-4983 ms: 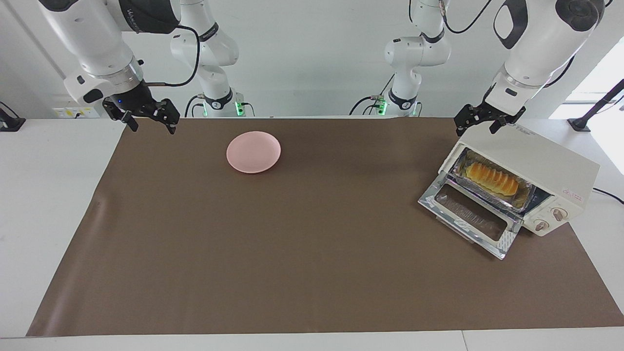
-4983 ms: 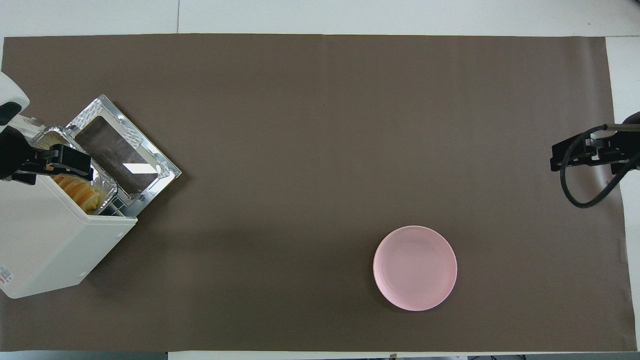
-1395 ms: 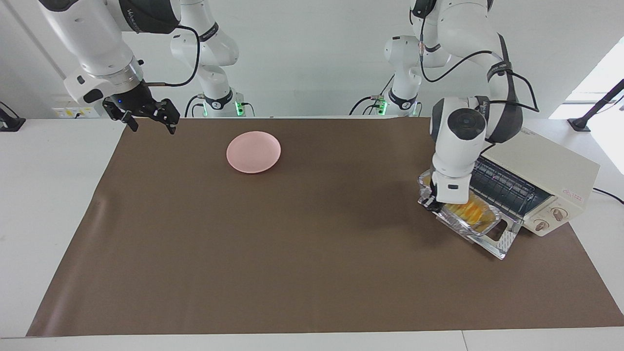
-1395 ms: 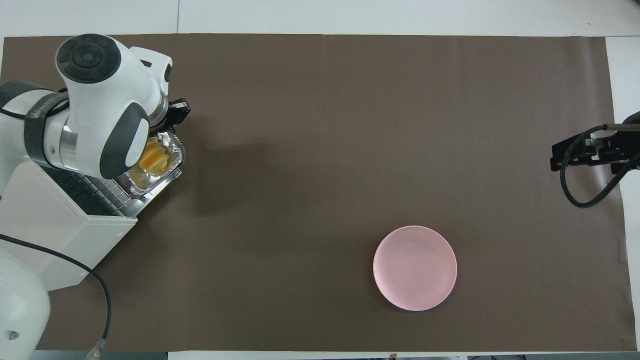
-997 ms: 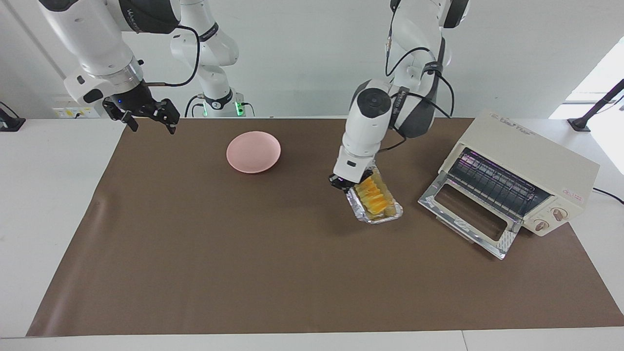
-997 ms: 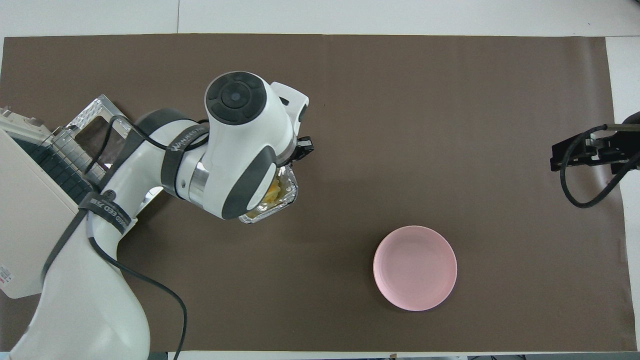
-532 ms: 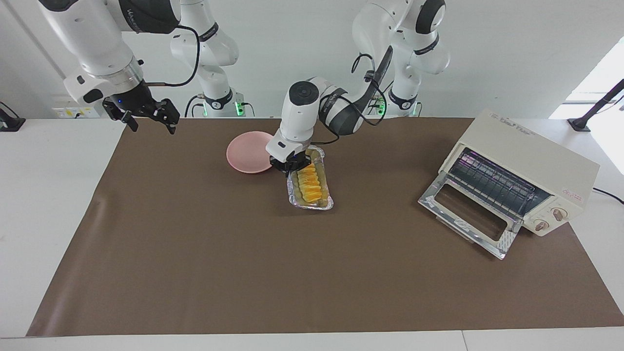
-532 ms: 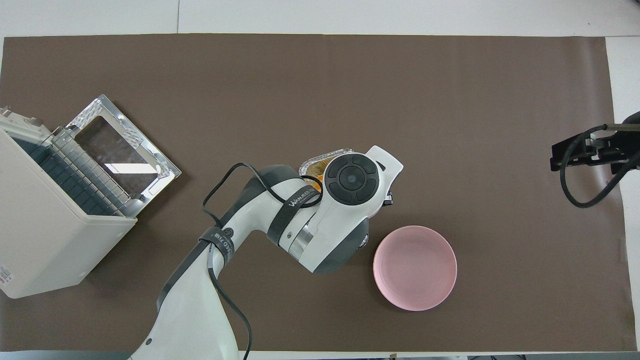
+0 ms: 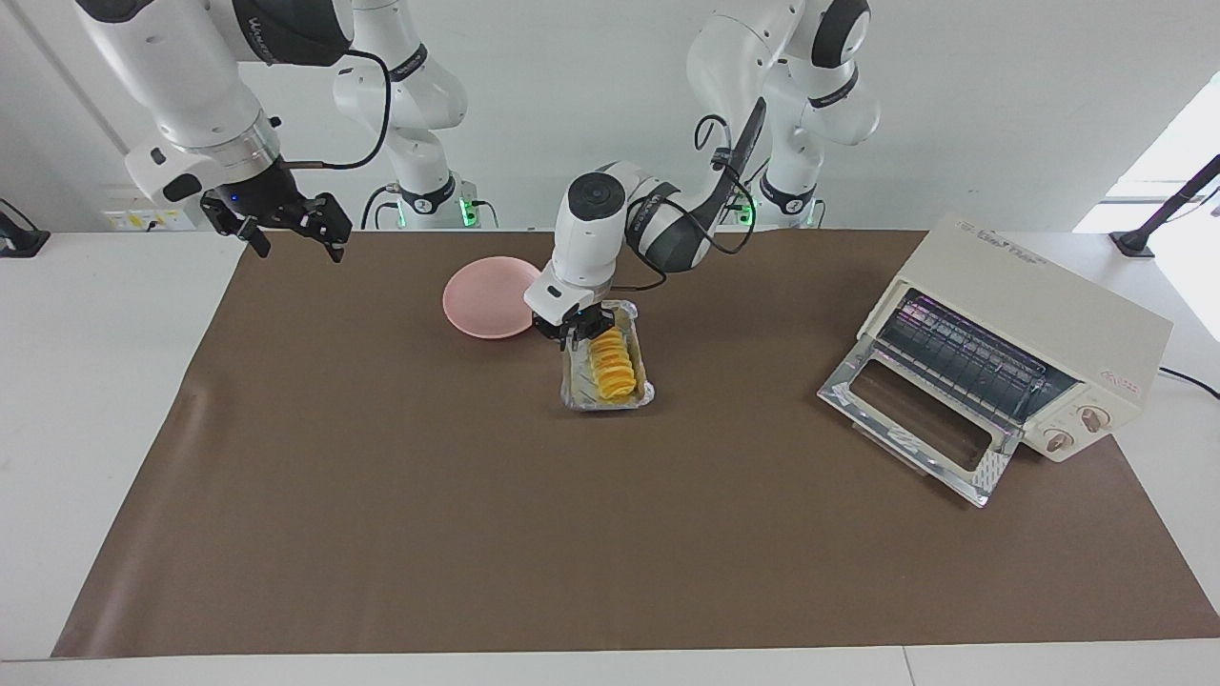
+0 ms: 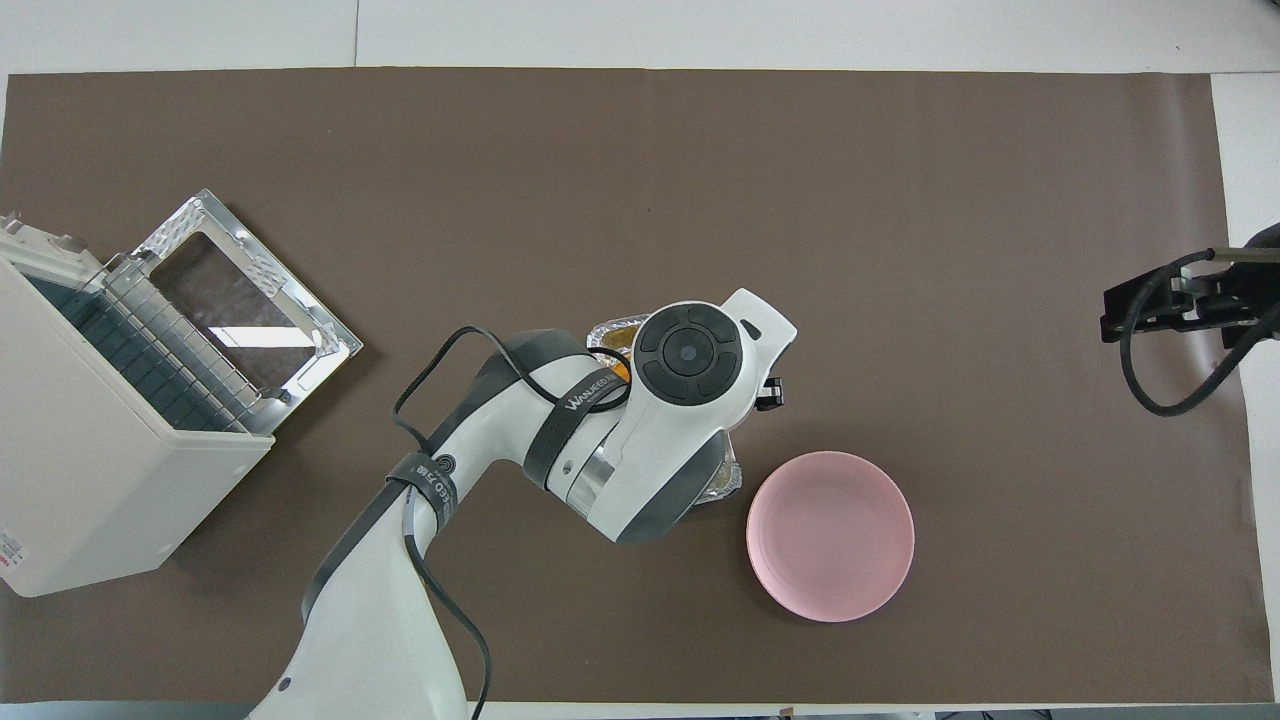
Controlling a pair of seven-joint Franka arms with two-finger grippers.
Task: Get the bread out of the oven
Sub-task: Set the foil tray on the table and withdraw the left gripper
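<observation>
The golden-yellow bread [image 9: 612, 367] lies in a silver foil tray [image 9: 637, 400] on the brown mat, beside the pink plate [image 9: 486, 295] and well away from the oven [image 9: 1048, 314]. My left gripper [image 9: 575, 332] is low at the tray's end nearer to the robots and is opening to let go of its rim. In the overhead view the left arm covers the bread and most of the tray [image 10: 612, 332]. The oven's glass door [image 9: 915, 419] is down and its wire rack is bare. My right gripper [image 9: 286, 229] is open and waits above the middle of the mat's short edge at the right arm's end.
The oven [image 10: 90, 480] stands at the left arm's end of the table with its door lying on the mat. The pink plate [image 10: 830, 535] holds nothing. The right gripper [image 10: 1170, 300] hangs at the mat's edge.
My left gripper drew the tray with the bread out of the oven and carried it across the mat to beside the plate. In the last half second the tray settled flat. The right arm has not moved.
</observation>
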